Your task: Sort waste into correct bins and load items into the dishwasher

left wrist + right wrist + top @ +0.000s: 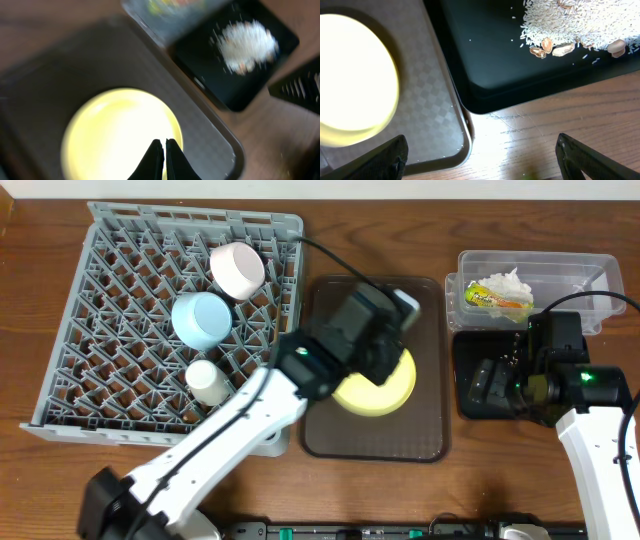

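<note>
Both fingers of my left gripper (pixel 164 151) pinch shut above the round yellow plate (pixel 115 135) on the dark-brown serving tray (pixel 425 430); my right gripper (pixel 480 152) gapes beside the glossy black tray (pixel 485 62)

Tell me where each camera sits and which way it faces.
Overhead: above the table, facing straight down on grey rack, brown tray, left arm and right arm.
Left wrist: on that arm, facing down on the yellow plate; shut left pincer shows.
Right wrist: low over the black tray of rice and nuts; open right pincer shows.
Shared: both wrist views show plate and rice.
</note>
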### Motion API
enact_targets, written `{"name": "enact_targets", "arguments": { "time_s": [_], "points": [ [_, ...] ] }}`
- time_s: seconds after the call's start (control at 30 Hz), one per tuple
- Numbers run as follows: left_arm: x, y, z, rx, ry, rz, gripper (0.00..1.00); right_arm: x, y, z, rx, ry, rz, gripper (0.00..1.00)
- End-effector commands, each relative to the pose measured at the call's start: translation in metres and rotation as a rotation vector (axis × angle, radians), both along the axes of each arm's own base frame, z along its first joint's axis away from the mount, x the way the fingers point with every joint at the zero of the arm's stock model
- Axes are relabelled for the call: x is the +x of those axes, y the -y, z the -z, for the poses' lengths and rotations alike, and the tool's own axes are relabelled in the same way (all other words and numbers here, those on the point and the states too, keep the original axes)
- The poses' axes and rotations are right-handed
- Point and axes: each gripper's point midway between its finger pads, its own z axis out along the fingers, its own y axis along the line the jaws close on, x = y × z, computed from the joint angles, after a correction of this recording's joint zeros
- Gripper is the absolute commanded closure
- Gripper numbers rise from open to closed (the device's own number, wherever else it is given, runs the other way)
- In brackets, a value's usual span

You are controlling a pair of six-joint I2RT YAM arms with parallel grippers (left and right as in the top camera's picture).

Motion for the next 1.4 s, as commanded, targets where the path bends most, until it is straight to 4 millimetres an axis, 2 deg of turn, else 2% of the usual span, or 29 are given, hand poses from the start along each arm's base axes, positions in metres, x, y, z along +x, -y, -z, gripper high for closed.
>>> {"name": "enact_targets", "arguments": {
  "time_s": [0.0, 0.07, 0.13, 0.43, 0.77, 1.13, 1.23, 1.3, 1.33, 1.37],
  "points": [
    [0.017, -0.030, -0.030, -0.051, 0.050, -0.079, 0.94, 0.003, 0.001, -0.008, 0.003, 0.028, 0.000, 0.08],
    [0.019, -0.035, -0.035, -0.074, 0.046, -0.081, 0.94, 0.003, 0.001, -0.008, 0.003, 0.028, 0.000, 0.08],
    [0.018, -0.035, -0.032, -0.078, 0.028, -0.072, 0.94, 0.004, 0.001, -0.008, 0.003, 0.029, 0.000, 0.08],
    [0.009, -0.035, 0.007, 0.018, -0.077, -0.061, 0.94, 0.003, 0.001, -0.008, 0.001, 0.025, 0.000, 0.08],
    [0.005, -0.038, 0.012, 0.035, -0.101, -0.064, 0.94, 0.002, 0.002, -0.008, -0.004, 0.022, 0.002, 0.08],
    [0.013, -0.046, 0.014, 0.068, -0.082, -0.142, 0.94, 0.000, 0.003, -0.007, -0.009, 0.015, 0.003, 0.08],
    [0.023, -0.057, 0.014, 0.157, 0.005, -0.220, 0.94, -0.005, 0.018, -0.006, -0.089, -0.005, 0.038, 0.08],
    [0.028, -0.062, 0.013, 0.203, 0.056, -0.279, 0.94, -0.011, 0.033, -0.006, -0.162, -0.025, 0.107, 0.07],
    [0.030, -0.061, 0.015, 0.240, 0.094, -0.302, 0.94, -0.016, 0.047, -0.008, -0.239, -0.039, 0.159, 0.07],
    [0.030, -0.060, 0.015, 0.249, 0.102, -0.303, 0.94, -0.018, 0.052, -0.009, -0.263, -0.043, 0.176, 0.06]
  ]
}}
